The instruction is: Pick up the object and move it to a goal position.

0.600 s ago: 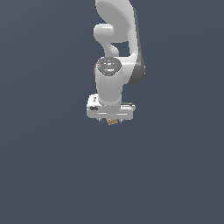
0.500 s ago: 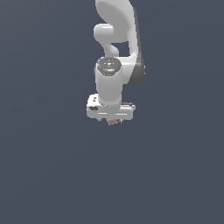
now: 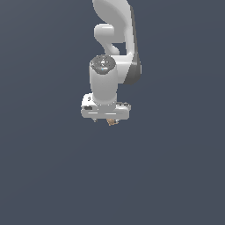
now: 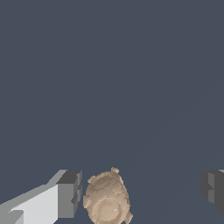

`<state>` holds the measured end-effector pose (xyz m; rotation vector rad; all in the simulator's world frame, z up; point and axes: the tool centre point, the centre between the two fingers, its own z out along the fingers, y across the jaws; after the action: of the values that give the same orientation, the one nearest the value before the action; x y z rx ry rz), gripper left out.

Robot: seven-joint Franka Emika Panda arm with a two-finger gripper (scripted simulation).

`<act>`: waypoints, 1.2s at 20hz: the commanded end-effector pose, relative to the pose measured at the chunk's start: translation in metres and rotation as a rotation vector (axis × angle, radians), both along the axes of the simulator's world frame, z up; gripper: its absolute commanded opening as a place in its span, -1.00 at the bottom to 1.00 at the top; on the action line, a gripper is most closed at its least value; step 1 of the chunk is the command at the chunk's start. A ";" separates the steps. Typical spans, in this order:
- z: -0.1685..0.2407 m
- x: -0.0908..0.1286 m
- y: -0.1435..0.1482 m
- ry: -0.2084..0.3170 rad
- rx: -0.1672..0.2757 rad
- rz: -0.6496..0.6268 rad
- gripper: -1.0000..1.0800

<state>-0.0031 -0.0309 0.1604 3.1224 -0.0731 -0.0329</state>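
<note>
The object (image 4: pixel 107 200) is a small tan-brown mottled lump with a faint ring on one face, resting on the dark grey floor. My gripper (image 4: pixel 141 191) is open around it. The object sits close beside one finger (image 4: pixel 70 194), and the other finger (image 4: pixel 214 187) stands far from it. In the exterior view the white arm hangs down from above, and its hand (image 3: pixel 105 110) covers most of the object (image 3: pixel 112 122). A small tan bit peeks out below the hand. The fingertips just show there.
A plain dark grey floor (image 3: pixel 52 176) lies all around in both views. No other objects, edges or goal marker show.
The hand has shifted slightly toward the exterior view's left. The object has stayed in place.
</note>
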 end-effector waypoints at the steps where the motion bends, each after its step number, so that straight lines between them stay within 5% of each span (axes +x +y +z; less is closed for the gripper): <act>1: 0.001 0.000 -0.001 0.000 -0.002 0.001 0.92; 12: -0.016 -0.018 0.005 -0.003 0.004 0.079 0.92; 24: -0.057 -0.076 0.022 -0.013 0.017 0.299 0.92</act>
<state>-0.0720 -0.0105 0.1081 3.1167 0.3515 -0.0123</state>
